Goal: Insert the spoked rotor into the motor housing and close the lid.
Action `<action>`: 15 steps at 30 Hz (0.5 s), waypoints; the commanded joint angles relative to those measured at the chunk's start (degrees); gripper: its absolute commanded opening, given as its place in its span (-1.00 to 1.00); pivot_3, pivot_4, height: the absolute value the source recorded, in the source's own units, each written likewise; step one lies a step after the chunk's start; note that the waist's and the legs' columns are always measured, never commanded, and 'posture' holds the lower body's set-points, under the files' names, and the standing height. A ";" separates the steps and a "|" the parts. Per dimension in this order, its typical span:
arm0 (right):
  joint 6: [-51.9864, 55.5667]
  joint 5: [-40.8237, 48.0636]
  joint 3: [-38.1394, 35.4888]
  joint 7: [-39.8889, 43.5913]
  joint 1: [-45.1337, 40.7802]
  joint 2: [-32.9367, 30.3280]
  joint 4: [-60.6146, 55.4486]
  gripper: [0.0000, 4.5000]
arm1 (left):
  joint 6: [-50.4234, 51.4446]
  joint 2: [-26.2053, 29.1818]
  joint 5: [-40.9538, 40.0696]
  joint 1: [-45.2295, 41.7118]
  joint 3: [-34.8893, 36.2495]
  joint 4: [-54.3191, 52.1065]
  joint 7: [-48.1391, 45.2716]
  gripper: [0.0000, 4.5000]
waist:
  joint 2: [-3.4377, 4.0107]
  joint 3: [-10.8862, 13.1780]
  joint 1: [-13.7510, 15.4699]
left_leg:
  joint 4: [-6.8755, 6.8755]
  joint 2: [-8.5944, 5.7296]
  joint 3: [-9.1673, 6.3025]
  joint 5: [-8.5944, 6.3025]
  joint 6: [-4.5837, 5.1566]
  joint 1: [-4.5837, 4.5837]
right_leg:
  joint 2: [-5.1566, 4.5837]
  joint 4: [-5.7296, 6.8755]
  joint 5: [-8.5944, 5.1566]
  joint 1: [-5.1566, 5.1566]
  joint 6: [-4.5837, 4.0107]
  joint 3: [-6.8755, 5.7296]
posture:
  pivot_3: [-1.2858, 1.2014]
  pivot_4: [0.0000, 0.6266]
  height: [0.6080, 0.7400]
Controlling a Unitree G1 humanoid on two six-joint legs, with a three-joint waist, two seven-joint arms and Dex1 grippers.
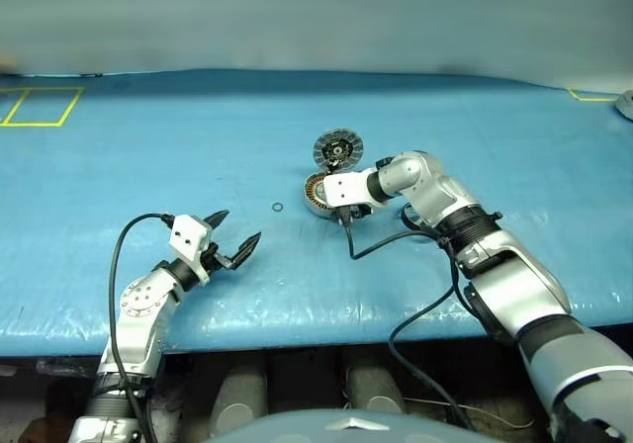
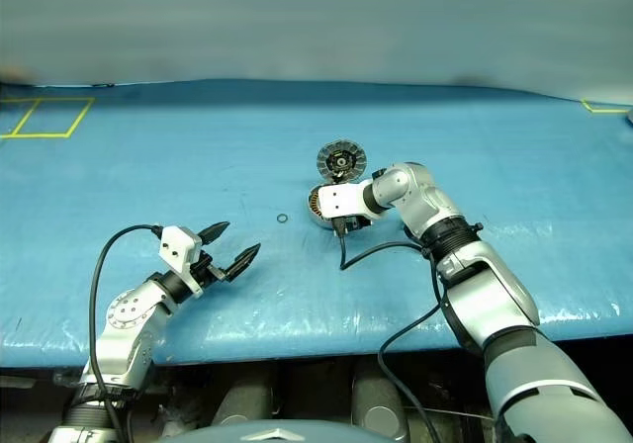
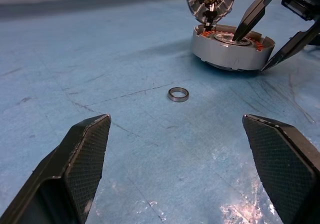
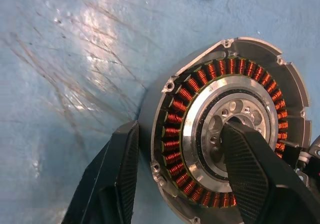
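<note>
The motor housing [image 4: 260, 46] is a squat silver cup with copper-orange windings; it stands mid-table [image 1: 315, 192]. Its lid [image 1: 338, 149] stands open and upright at the far edge, showing pale radial segments around a dark centre. In the housing's middle sits a round part [image 4: 220, 91] with a silvery rim, a dark band and a holed hub; I cannot tell whether this is the spoked rotor. My right gripper [image 4: 180, 129] points down over the housing, fingers apart: one over the hub, the other just outside the wall. My left gripper [image 1: 240, 225] hovers open near the front left, holding nothing.
A tiny thin metal ring [image 1: 278, 207] lies on the blue table sheet [image 1: 198, 136] between the grippers, left of the housing. The right arm's black cable [image 1: 381, 245] loops over the table near the housing. Yellow tape squares [image 1: 42, 107] mark the far left corner.
</note>
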 commanded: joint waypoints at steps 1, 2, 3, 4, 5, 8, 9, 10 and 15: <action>3.12 1.61 0.34 1.59 4.64 0.85 -10.16 -0.03 | -0.81 0.46 0.19 -0.21 0.75 -1.95 -0.06 1.00 | 0.00 0.00 -0.23 | 0.00 0.00 0.00 0.00 0.00 0.00 | 0.00 0.01 -0.01 -0.01 0.01 0.00 | 0.03 -0.52 1.00; 4.05 1.50 0.56 1.64 5.90 0.89 -12.55 -0.03 | -0.78 0.51 0.16 -0.15 0.77 -1.98 -0.09 1.00 | 0.00 0.00 -0.37 | 0.00 0.00 0.00 0.00 0.00 0.00 | 0.00 0.03 -0.05 -0.01 0.07 0.00 | 0.03 -0.52 1.00; 5.13 1.34 0.96 1.67 7.48 1.00 -15.35 -0.03 | -0.74 0.59 0.14 -0.11 0.80 -2.01 -0.12 1.00 | 0.00 0.00 -0.46 | 0.00 0.01 0.01 0.00 0.00 0.01 | 0.00 0.05 -0.12 -0.02 0.18 0.00 | 0.03 -0.52 1.00; 6.10 1.18 1.38 1.76 8.91 1.09 -17.81 -0.03 | -0.70 0.65 0.13 -0.11 0.82 -2.01 -0.14 1.00 | 0.00 0.00 -0.49 | 0.01 0.01 0.01 0.00 0.00 0.03 | 0.00 0.07 -0.13 -0.01 0.18 0.00 | 0.03 -0.52 1.00; 6.98 1.06 1.69 1.83 10.05 1.16 -19.78 -0.03 | -0.67 0.69 0.13 -0.12 0.84 -1.99 -0.14 1.00 | 0.00 0.00 -0.50 | 0.03 0.01 0.02 0.00 0.00 0.03 | 0.00 0.10 -0.13 -0.02 0.17 0.00 | 0.03 -0.52 1.00; 9.97 0.28 2.60 1.34 13.27 1.48 -25.45 -0.03 | -0.52 0.95 0.10 -0.09 1.02 -2.01 -0.20 1.00 | -0.02 -0.01 -0.52 | 0.09 0.02 0.03 0.00 0.00 0.06 | 0.00 0.22 -0.15 -0.02 0.15 0.01 | 0.03 -0.52 1.00; 10.86 0.14 2.81 1.18 14.15 1.60 -27.05 -0.03 | -0.53 1.06 0.09 -0.08 1.10 -1.92 -0.23 1.00 | -0.02 -0.01 -0.51 | 0.12 0.02 0.02 0.00 0.00 0.08 | 0.00 0.27 -0.16 -0.01 0.14 0.00 | 0.03 -0.52 1.00; 11.83 0.05 3.02 0.89 15.12 1.77 -28.80 -0.03 | -0.52 1.22 0.06 0.01 1.22 -1.87 -0.27 1.00 | -0.03 -0.02 -0.50 | 0.15 0.02 0.03 0.00 -0.01 0.08 | 0.00 0.32 -0.17 -0.04 0.13 0.01 | 0.03 -0.52 1.00; 15.82 -0.37 3.82 0.05 18.39 2.14 -35.25 -0.03 | -0.30 1.91 -0.10 0.46 1.62 -2.04 -0.19 1.00 | -0.04 -0.02 -0.53 | 0.22 0.02 0.02 0.00 -0.01 0.09 | 0.00 0.46 -0.21 -0.07 0.08 0.00 | 0.03 -0.52 1.00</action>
